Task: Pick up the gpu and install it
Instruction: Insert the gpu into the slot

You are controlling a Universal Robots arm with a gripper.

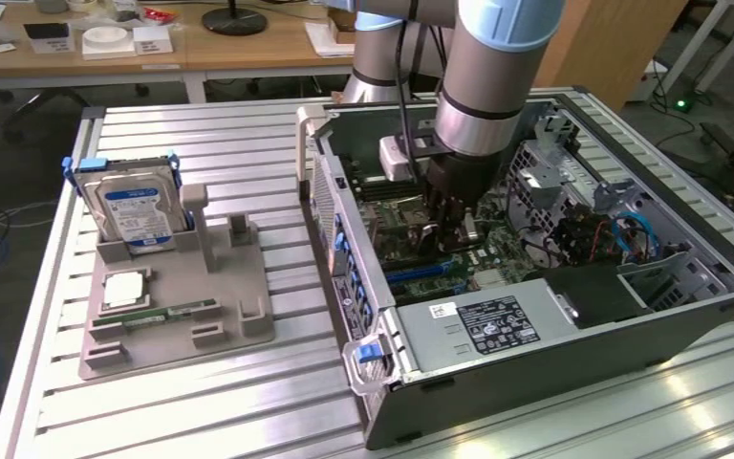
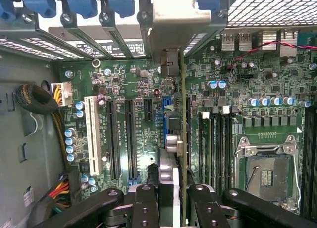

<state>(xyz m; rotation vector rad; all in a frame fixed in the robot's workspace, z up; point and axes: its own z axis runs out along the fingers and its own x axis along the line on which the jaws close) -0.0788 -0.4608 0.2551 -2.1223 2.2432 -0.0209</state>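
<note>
Gripper (image 2: 174, 200) of mine sits low inside the open case (image 1: 711, 306), closed on the gpu (image 2: 182, 134), which I hold edge-on between my fingers (image 2: 146, 208). In the wrist view the card runs as a thin green line straight away from my jaws toward the rear wall of the case, with its silvery bracket (image 2: 187, 20) at the far end among the slot covers with blue clips (image 2: 79, 2). The card stands over the motherboard (image 2: 124, 79), close to the blue slot (image 2: 167, 109) and beside the black slots (image 2: 131, 139) and the white slot (image 2: 91, 134); I cannot tell whether its edge is seated in any slot. The empty processor socket (image 2: 267, 171) lies on the other side of the card. In the exterior view my arm (image 1: 495, 76) reaches down into the case, and the gripper (image 1: 450, 225) hangs just above the board. Outside the case, toward the exterior view's left, a grey holder (image 1: 176, 306) rests on the slatted table (image 1: 214, 411). The hard drive (image 1: 135, 212) stands upright in the holder's far end, and the memory stick (image 1: 163, 314) lies flat nearer the front. Power supply (image 1: 495, 325) with its label occupies the near corner of the case.
</note>
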